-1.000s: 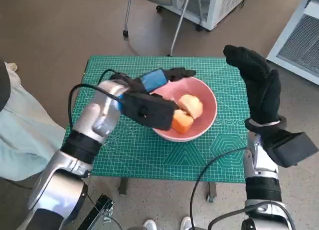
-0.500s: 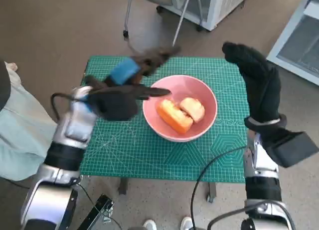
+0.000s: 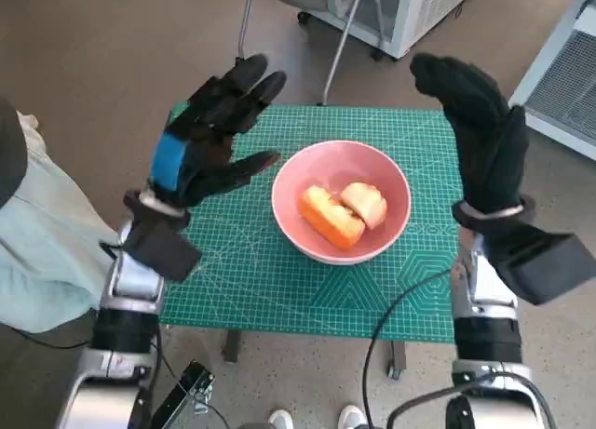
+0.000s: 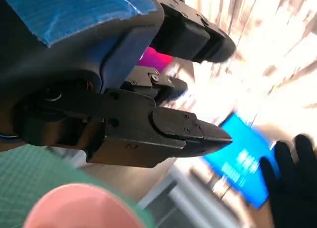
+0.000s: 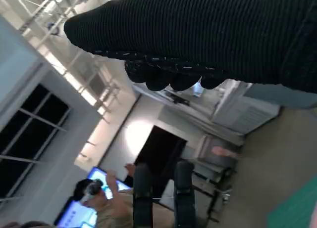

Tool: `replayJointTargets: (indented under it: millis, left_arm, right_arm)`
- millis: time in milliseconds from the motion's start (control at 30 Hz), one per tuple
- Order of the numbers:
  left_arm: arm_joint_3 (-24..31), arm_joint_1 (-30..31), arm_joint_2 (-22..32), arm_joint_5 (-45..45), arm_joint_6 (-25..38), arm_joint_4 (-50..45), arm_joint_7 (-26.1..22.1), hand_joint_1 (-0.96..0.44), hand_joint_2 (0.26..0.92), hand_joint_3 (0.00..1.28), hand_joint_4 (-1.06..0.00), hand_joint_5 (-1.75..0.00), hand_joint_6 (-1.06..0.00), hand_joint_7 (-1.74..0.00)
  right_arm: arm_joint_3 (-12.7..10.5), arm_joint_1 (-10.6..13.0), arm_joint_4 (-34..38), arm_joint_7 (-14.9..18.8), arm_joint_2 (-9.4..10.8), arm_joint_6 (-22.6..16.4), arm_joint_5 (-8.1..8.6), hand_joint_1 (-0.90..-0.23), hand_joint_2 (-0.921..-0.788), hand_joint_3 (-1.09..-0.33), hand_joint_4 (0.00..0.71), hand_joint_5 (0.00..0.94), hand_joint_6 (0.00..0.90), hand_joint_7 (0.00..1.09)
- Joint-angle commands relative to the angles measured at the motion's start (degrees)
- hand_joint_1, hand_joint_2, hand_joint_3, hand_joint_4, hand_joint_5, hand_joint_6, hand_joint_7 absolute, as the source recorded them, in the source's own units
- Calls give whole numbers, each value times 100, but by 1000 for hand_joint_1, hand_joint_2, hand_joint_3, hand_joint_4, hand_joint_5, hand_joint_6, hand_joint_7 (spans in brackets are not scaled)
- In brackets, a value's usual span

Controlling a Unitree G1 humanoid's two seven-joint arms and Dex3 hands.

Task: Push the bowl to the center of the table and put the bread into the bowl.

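A green cutting mat (image 3: 279, 280) covers the table; a person (image 5: 106, 205) sits by blue screens (image 5: 74, 213).

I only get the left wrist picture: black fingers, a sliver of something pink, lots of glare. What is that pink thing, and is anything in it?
Observer: It's a pink bowl, and two pieces of bread lie inside it.
Operator: Is the hand with the blue tape holding anything?
Observer: No. The left hand is raised beside the bowl, fingers spread, touching nothing.
Operator: And that dark glove at the edge of my picture?
Observer: That's the right hand, held upright on the bowl's other side, also empty.
Operator: Where does the bowl stand?
Observer: Near the middle of a green cutting mat covering the small table.
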Motion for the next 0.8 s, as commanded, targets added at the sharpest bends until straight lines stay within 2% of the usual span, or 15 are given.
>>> replayJointTargets:
  millis: [33, 200, 433, 567, 800]
  left_arm:
    - [60, 253, -92, 32, -23, -322, 250, -18, 919, 111, -570, -122, -374, -499]
    - [49, 324, -96, 61, -10, -405, 322, -12, 921, 125, -572, -130, -359, -541]
    - [52, 276, -89, 93, -112, -293, 435, 0, 921, 135, -528, -228, -317, -626]
    - [60, 218, -101, 94, -182, -219, 515, 5, 921, 143, -479, -317, -316, -624]
    - [70, 101, -85, 124, -280, -112, 632, -2, 921, 150, -446, -364, -319, -621]
  right_arm:
    - [-2, 1, 60, -95, 85, 73, 44, -453, -921, -521, 445, 52, 187, 827]
    - [25, -35, 41, -181, 85, 82, -50, -443, -921, -522, 446, 50, 197, 814]
    - [75, -33, 41, -305, 39, 29, -215, -458, -921, -523, 448, 47, 203, 796]
    - [87, -36, 83, -324, 7, 3, -267, -461, -921, -524, 446, 44, 203, 790]
    - [104, -21, 83, -323, -35, 21, -309, -461, -921, -527, 445, 41, 202, 784]
